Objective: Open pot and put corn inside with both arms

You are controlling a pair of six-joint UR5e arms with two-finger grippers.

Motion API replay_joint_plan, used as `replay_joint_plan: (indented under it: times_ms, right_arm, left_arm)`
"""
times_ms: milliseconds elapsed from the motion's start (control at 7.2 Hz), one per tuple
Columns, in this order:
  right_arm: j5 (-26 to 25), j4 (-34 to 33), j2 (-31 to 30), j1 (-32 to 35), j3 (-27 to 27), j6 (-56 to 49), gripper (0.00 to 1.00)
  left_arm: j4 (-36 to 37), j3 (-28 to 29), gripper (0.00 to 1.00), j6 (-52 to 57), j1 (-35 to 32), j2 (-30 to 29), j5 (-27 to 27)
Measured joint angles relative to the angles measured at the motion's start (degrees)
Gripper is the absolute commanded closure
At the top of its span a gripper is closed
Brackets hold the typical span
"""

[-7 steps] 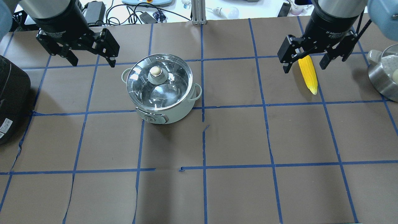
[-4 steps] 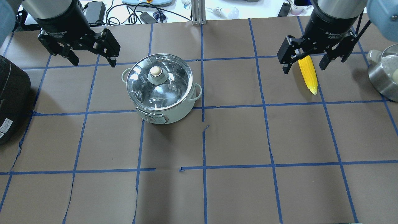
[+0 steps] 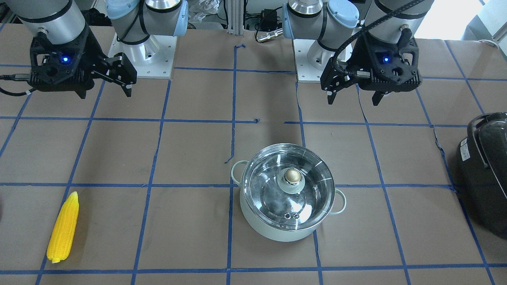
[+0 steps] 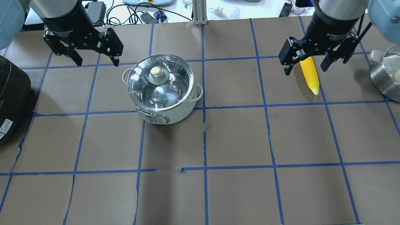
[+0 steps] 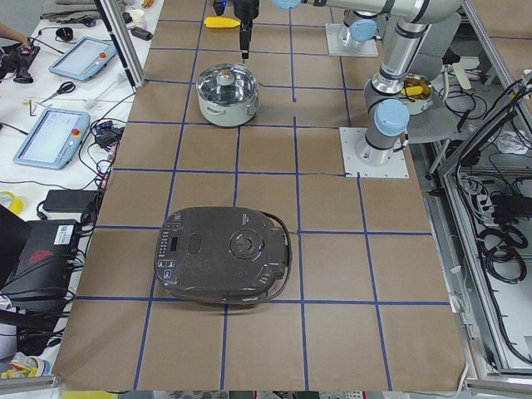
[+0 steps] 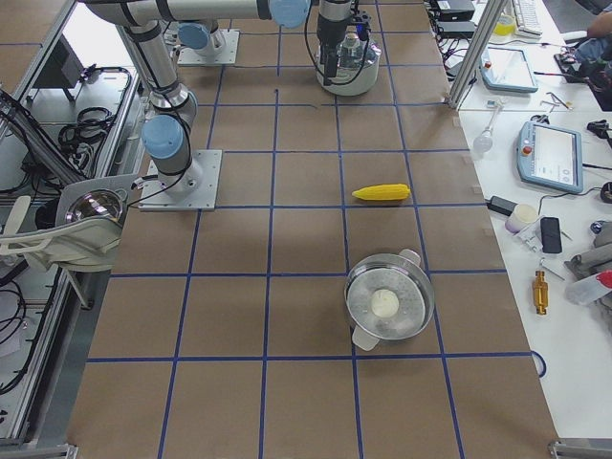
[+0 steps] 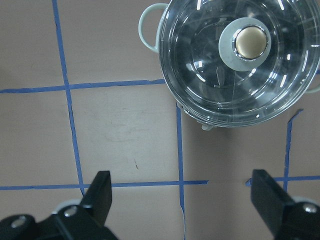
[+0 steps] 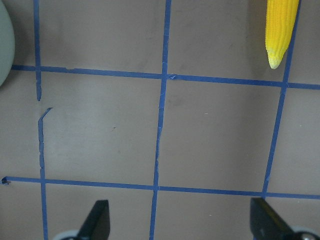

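The pale mint-green pot (image 4: 175, 115) stands left of the table's middle, its glass lid with the gold knob (image 4: 157, 72) on it. It also shows in the front view (image 3: 273, 229) and the left wrist view (image 7: 240, 55). The yellow corn (image 4: 310, 75) lies flat on the paper at the right, also in the front view (image 3: 63, 227) and the right wrist view (image 8: 281, 27). My left gripper (image 4: 97, 63) hangs open and empty, up and left of the pot. My right gripper (image 4: 304, 70) hangs open and empty, high above the corn's thick end.
A black glossy appliance (image 4: 12, 100) sits at the table's left edge. A steel pot with a white thing inside sits at the right edge. Blue tape lines grid the brown paper. Cables and devices lie beyond the far edge.
My left gripper has shifted a little to the right and toward the far edge, still open. My right gripper has barely moved. The pot and the corn have not moved.
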Motion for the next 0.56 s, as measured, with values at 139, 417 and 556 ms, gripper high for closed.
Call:
replay_joint_plan:
  times_ms: [139, 417, 556]
  right_arm:
    - [0.02, -0.12, 0.08, -0.09, -0.02, -0.08, 0.0]
    - [0.1, -0.5, 0.21, -0.34, -0.2, -0.25, 0.0]
    - [0.28, -0.88, 0.35, -0.86, -0.21, -0.13, 0.0]
  left_arm:
    - [2.32, 0.34, 0.0, -1.39, -0.77, -1.36, 0.02]
    - [7.11, 2.79, 0.0, -3.75, -2.48, -5.91, -1.05]
    - [9.2, 3.25, 0.0, -4.17, -2.97, -8.77, -1.61]
